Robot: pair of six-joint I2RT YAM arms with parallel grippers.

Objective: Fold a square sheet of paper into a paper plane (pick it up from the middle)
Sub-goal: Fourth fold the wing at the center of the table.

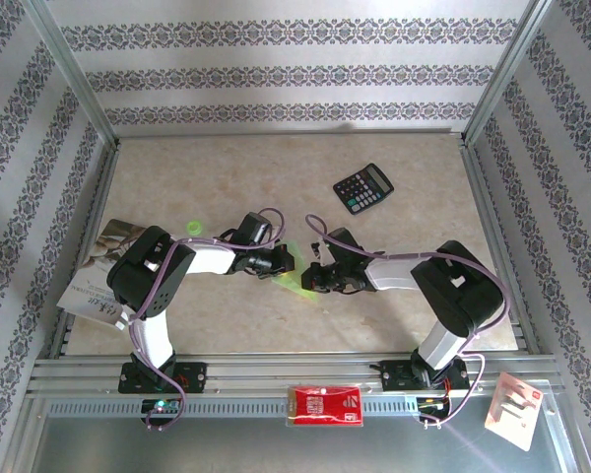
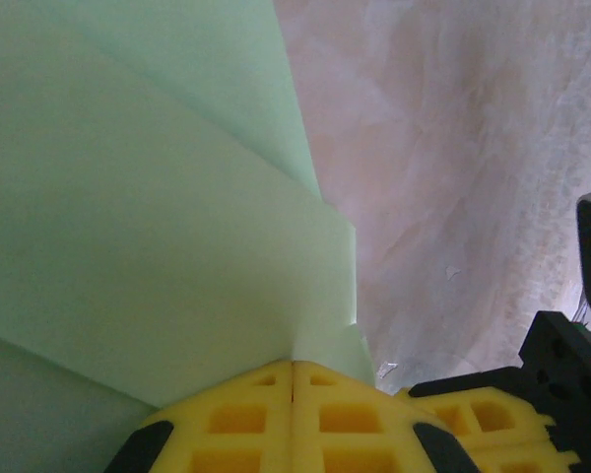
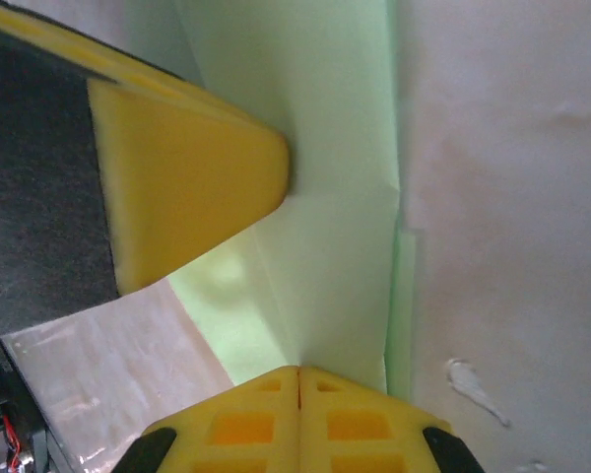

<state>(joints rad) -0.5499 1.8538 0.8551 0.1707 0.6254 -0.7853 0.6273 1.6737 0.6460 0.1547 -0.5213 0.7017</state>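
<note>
Your L fingers [image 2: 266, 379] are closed, pinching the folded green paper [image 2: 158, 246] at its near edge. R fingers [image 3: 266, 389] closed too, clamped on the same paper from the opp. side. Paper sits mid-surface [image 1: 227, 168] btwn both arms, several layers w/ creases. Can't tell if it touches the surface. Calculator [image 1: 363, 187] well apart, far right.

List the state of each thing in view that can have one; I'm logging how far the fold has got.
green paper: folded into overlapping layers, pinched by both grippers
left gripper: shut on the green paper
right gripper: shut on the green paper
calculator: lying face up on the table, apart from both arms
</note>
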